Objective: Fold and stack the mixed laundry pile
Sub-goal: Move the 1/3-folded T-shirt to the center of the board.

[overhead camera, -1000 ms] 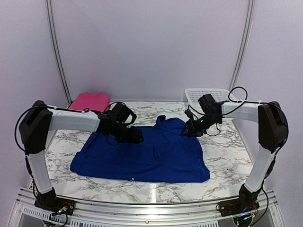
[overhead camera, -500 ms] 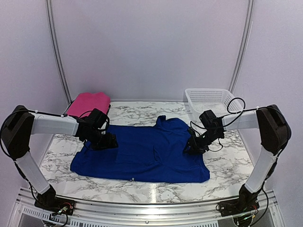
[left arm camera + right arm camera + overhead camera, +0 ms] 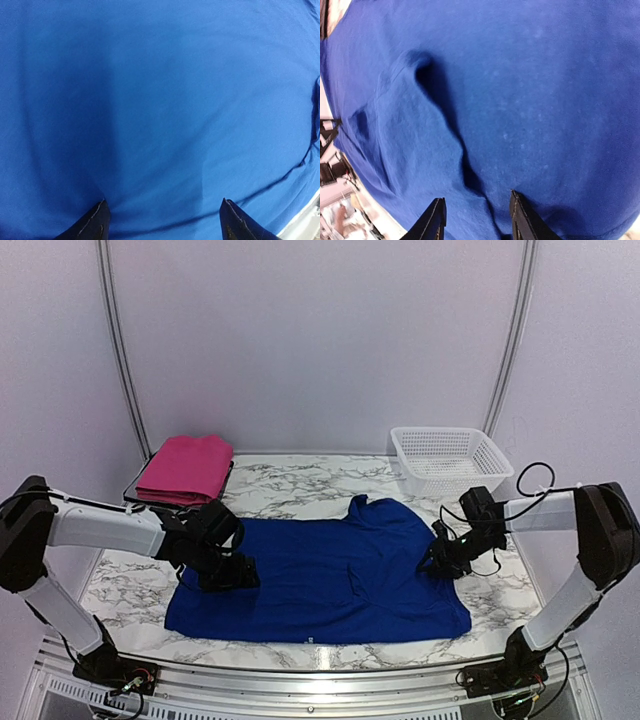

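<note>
The royal blue garment lies spread flat across the middle of the marble table, a sleeve toward the back. It fills the left wrist view and the right wrist view. The magenta-pink garment lies folded at the back left. My left gripper is low over the blue garment's left part; its jaws stand wide apart with flat cloth between them. My right gripper is low over the garment's right edge; its jaws stand apart astride a raised crease.
A white mesh basket stands at the back right. A dark tray lies under the pink garment. Bare marble shows behind the blue garment and along the front edge.
Both grippers have moved toward the near edge, the right one also outward to the right. The blue garment has shifted right and nearer and lies flatter.
</note>
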`<action>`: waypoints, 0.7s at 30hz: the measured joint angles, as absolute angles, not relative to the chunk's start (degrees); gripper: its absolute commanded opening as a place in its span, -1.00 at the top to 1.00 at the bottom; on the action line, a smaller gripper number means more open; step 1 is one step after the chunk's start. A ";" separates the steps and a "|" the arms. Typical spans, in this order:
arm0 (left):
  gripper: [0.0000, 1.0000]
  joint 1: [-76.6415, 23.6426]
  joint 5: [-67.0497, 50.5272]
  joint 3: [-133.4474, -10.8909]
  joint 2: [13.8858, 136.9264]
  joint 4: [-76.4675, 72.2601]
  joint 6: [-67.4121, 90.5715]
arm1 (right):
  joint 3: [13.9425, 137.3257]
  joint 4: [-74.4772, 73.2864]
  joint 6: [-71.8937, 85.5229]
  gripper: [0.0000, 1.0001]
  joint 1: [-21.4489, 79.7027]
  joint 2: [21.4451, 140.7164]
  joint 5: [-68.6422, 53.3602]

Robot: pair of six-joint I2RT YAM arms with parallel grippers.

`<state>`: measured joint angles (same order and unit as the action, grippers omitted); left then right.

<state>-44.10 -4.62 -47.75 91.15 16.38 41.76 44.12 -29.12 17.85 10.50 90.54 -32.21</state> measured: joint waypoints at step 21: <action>-0.82 -28.40 -2.72 -54.46 82.87 25.12 32.91 | 52.90 -38.83 13.26 -0.24 7.31 83.59 -31.18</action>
<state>-28.40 -2.72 -54.46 82.87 25.12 32.91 52.90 -38.83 13.26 7.31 83.59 -31.18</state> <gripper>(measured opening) 0.912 0.632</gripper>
